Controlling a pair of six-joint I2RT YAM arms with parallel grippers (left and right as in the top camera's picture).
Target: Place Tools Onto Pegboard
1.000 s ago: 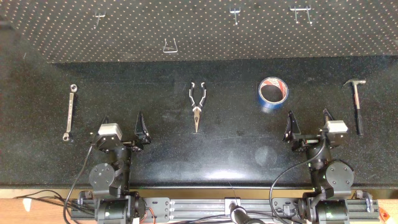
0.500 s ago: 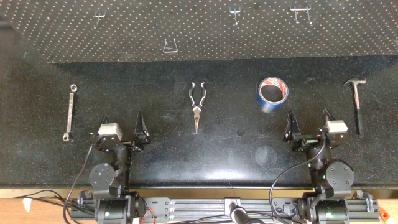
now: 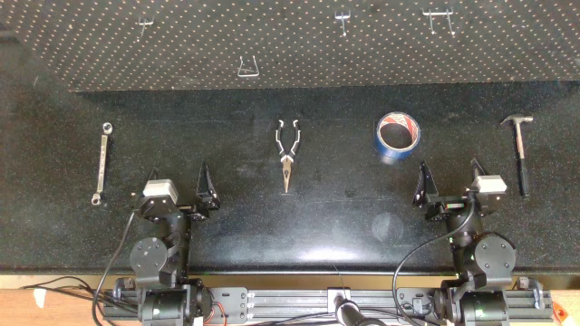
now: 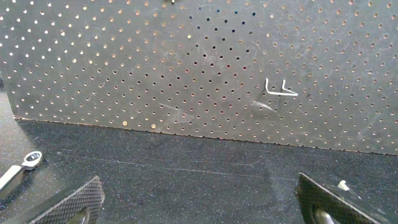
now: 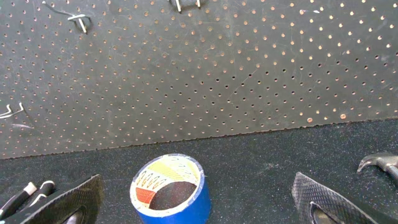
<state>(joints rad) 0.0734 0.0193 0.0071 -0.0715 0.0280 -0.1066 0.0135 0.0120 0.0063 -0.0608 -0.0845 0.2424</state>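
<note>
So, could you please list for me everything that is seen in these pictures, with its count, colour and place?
wrench: one, silver, on the table at the far left
pliers: one, silver jaws and black and white handles, middle of the table, tip toward the arms
tape roll: one, blue, to the right of the pliers
hammer: one, silver head and black handle, far right
hooks: four, metal, on the pegboard, all bare
pegboard: one, dark, behind the table
table: one, black
left gripper: one, black, open, between wrench and pliers
right gripper: one, black, open, between tape roll and hammer
</note>
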